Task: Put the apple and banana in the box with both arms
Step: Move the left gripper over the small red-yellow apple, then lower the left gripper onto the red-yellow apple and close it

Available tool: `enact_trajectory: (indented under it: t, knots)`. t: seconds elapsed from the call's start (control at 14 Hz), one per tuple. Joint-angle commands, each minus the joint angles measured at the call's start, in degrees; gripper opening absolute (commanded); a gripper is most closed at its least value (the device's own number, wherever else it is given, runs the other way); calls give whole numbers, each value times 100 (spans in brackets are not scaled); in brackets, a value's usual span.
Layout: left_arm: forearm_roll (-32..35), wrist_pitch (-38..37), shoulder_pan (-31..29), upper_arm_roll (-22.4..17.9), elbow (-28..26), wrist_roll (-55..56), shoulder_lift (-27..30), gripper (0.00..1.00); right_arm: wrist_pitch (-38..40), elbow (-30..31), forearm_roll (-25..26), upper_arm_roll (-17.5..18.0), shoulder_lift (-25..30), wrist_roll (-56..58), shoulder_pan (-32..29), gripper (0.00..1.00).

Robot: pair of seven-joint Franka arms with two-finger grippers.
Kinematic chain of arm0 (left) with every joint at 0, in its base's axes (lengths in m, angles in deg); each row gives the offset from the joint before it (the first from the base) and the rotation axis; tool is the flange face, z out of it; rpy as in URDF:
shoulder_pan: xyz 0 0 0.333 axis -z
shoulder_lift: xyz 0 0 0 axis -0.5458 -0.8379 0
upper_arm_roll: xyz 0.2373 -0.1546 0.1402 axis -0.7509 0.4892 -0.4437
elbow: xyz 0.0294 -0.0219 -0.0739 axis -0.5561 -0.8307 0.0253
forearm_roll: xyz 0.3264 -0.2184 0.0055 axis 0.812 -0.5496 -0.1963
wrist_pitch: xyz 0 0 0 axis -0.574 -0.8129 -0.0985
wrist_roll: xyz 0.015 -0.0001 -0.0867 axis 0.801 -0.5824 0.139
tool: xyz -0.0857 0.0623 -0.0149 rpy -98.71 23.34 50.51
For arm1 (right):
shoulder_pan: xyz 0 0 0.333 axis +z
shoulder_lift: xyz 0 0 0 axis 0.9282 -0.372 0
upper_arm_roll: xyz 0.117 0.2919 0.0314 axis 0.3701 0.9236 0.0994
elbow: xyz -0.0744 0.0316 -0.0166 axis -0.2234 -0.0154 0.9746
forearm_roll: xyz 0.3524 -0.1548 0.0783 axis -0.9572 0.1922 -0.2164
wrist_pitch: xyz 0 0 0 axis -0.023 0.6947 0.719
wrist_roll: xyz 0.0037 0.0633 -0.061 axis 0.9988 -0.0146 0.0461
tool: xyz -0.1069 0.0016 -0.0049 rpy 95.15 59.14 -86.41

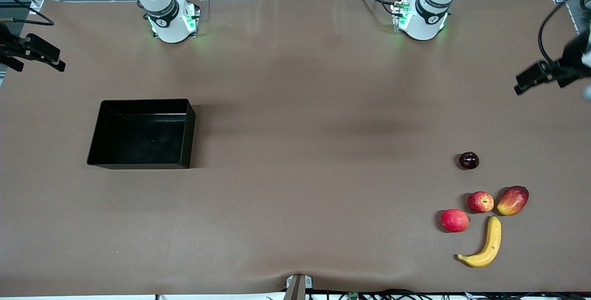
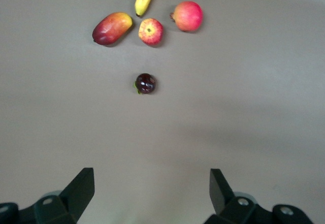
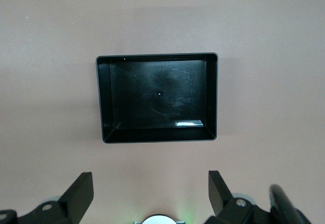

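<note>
Nearest the front camera lies the banana (image 1: 485, 246), curved, at the left arm's end of the brown worktop (image 1: 300, 152). Just farther from the camera sit a pink-red fruit (image 1: 455, 220), the apple (image 1: 480, 201) and a red-yellow mango (image 1: 512, 200) in a loose row, the apple between the other two. A small dark fruit (image 1: 468, 160) sits alone, farther still. No writing can be read on anything. The box (image 1: 99, 134), glossy black with nothing in it, sits toward the right arm's end. The left gripper (image 2: 152, 191) hangs over bare worktop short of the fruit, fingers (image 2: 81, 186) spread. The right gripper (image 3: 151, 191) hangs near the box, fingers (image 3: 80, 188) spread too. Beyond the mat's edge lie grey floor and metal framing.
</note>
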Motion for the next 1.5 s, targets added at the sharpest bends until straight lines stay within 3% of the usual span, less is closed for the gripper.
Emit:
enact_trajectory:
  t: [0.0, 0.64, 0.86, 1.43]
  knots:
    - [97, 654, -172, 12, 307, -91, -827, 100, 53, -94, 46, 42, -40, 57, -69, 100]
    - [89, 2852, -664, 12, 298, -819, -2665, 100, 44, -94, 46, 42, -40, 57, -60, 100]
    - [1, 3258, -935, 38, 307, -1409, -3148, 100, 53, -94, 46, 42, -40, 66, -77, 100]
    - [-17, 4094, -875, 38, 298, -1454, -3897, 100, -18, -156, 20, 42, -128, 57, -95, 100]
